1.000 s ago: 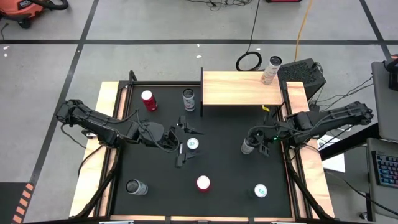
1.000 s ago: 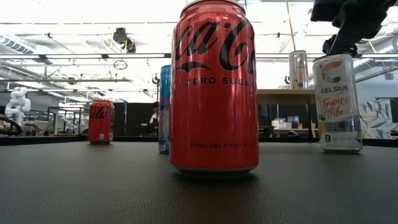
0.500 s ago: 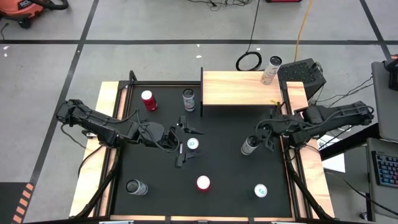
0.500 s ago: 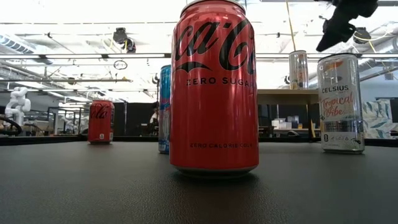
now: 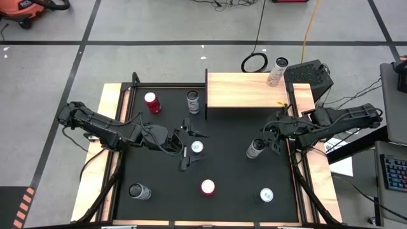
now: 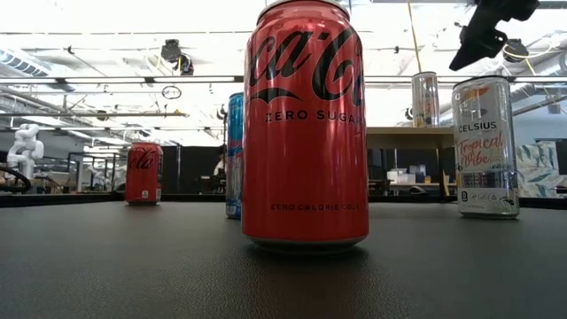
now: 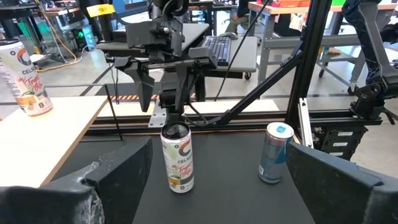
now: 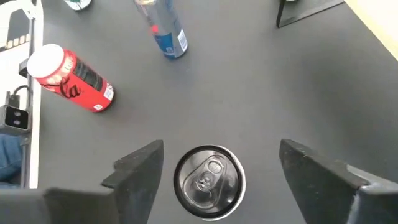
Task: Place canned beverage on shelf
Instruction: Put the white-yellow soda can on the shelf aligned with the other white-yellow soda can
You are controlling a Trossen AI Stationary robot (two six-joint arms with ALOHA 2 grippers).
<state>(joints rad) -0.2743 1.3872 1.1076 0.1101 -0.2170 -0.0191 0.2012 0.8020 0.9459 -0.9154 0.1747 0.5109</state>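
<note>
A: Pincer status, left to right. Left pincer point(image 5: 188, 145) sits left of centre in the high view, fingers spread wide, holding nothing, with a blue-labelled can point(image 5: 197, 147) standing between its fingers. Right pincer point(image 5: 270, 138) sits right of centre, above and just beside the white Celsius can point(image 5: 254, 149). Its fingers point(image 8: 138, 167) stand wide to either side of the can top in the right wrist view, with clear bench on both sides. No grip is made.

B: Location of the target items?

A: White Celsius can stands upright on the black bench point(image 5: 229, 172), below the shelf in the high view. Shelf point(image 5: 245, 90), a pale-wood board, occupies the upper centre-right of that frame. One can point(image 5: 277, 71) shows at its upper right corner; whether it rests on the board cannot be told from above.

B: Failure modes from this point?

A: Judgement only. If the right pincer descends off-centre, one finger could strike the rim and tip the can, which is tall and narrow. A shallow or high grip could let it slip or swing during the lift. On transfer, the can base could catch the shelf edge if it is carried too low.
</note>
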